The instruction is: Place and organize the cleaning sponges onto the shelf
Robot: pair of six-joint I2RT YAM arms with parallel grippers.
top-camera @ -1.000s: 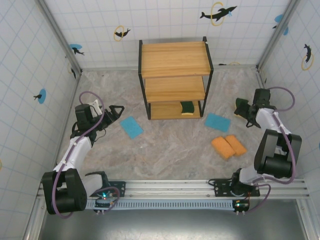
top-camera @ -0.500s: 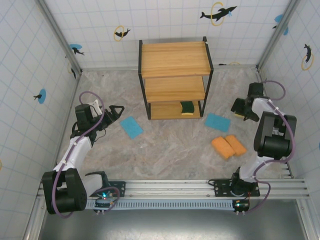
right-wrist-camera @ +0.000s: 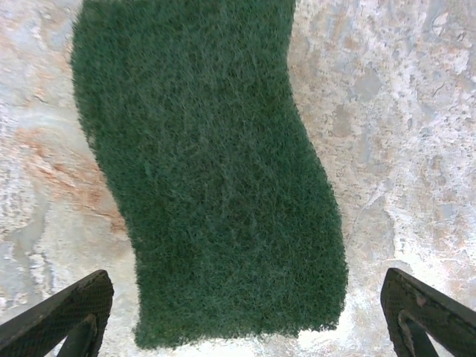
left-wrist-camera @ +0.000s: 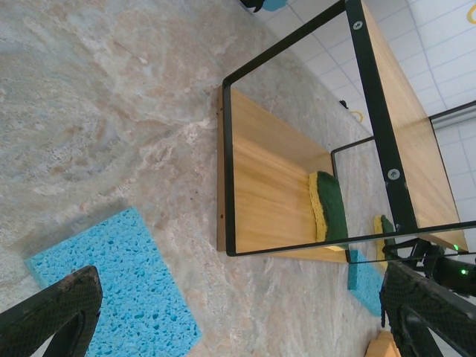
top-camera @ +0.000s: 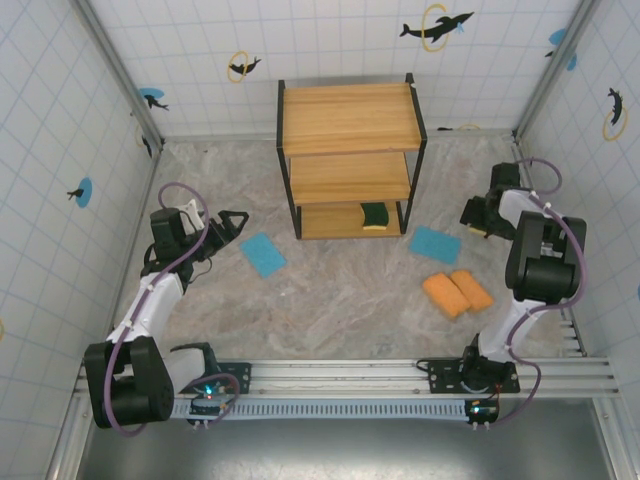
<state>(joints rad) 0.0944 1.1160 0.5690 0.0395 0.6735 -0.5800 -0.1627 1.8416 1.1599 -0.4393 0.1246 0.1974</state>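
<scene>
Lying flat — a fuzzy dark-green sponge (edges wavy).

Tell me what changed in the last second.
The right gripper swung left as its arm folded up, and now hangs over a green sponge on the table, jaws open, nothing gripped. The left gripper, shelf, blue sponges and orange sponges stayed put.
</scene>
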